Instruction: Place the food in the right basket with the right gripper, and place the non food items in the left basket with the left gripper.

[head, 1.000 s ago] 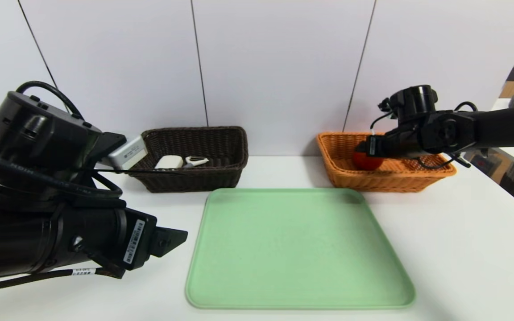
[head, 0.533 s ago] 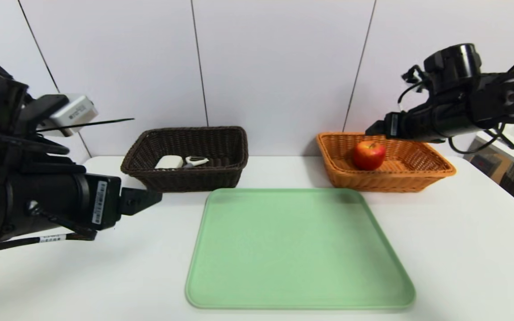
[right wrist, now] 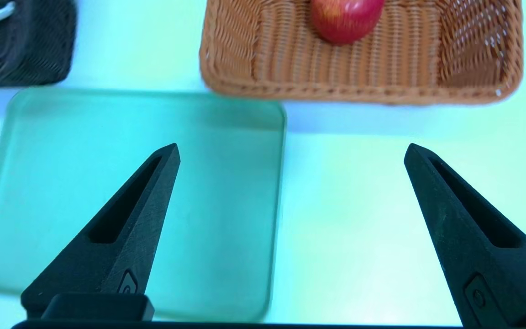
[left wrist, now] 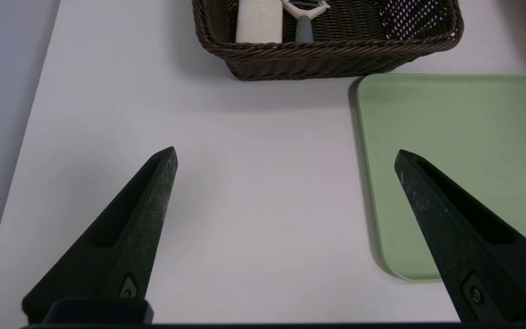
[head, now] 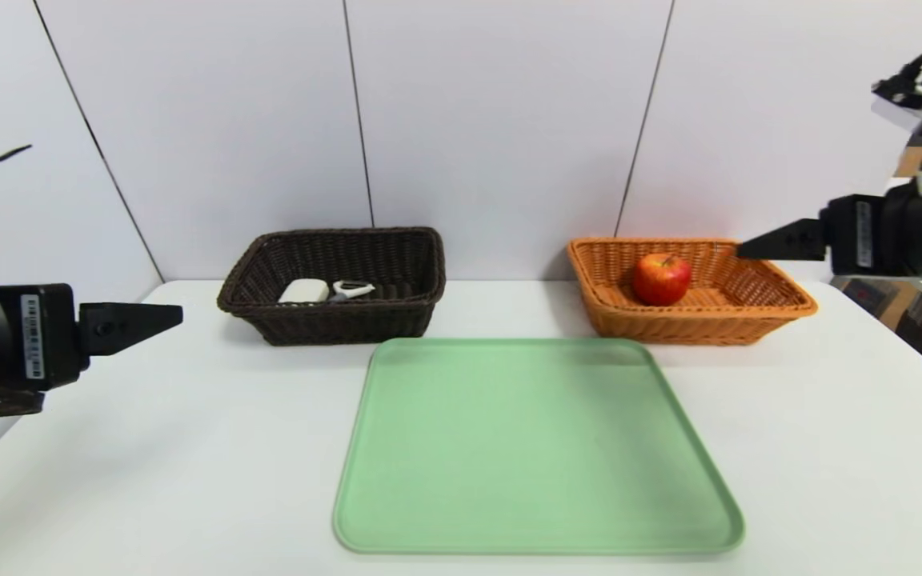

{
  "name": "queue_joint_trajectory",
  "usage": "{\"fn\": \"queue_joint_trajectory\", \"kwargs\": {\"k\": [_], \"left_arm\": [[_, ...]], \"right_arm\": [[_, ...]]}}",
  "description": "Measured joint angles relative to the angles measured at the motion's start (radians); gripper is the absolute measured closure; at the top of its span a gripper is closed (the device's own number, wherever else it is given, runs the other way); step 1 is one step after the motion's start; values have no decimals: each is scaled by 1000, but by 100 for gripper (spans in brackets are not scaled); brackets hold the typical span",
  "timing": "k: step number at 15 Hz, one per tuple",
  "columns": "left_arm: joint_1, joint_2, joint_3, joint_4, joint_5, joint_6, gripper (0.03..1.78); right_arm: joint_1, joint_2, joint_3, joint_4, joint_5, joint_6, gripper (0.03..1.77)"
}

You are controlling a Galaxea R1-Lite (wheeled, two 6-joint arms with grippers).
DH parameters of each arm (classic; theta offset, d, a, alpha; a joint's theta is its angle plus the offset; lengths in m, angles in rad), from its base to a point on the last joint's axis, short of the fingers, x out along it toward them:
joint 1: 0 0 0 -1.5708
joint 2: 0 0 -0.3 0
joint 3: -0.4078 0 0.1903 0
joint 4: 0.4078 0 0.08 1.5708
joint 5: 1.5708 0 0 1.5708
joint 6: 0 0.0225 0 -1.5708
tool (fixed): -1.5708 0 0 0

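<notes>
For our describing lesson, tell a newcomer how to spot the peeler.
Find the green tray on the table, then the dark brown basket beyond its left corner. Inside lie two things side by side. The peeler is the right-hand one, with a forked white head and grey handle, unlike the plain white block.

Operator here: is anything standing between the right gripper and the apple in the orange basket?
Nothing visible stands in the way. The right gripper hangs open off the right end of the orange basket, and the apple lies inside; only the basket's low rim might need clearing on a sideways approach.
</notes>
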Motion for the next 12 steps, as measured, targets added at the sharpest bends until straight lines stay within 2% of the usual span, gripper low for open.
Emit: {"fn": "queue_joint_trajectory", "kwargs": {"k": [5,8,12], "left_arm": [[95,-141,169,-22,4,66,12],[165,-254,296,-45,1,100,12],[266,-404,439,-82,-7,152,12]], "right_arm": [[17,-319,140,111,-1,7,11],[-23,-464,174,196,7,35,11],[-60,-589,219,224,11,43,11]]}}
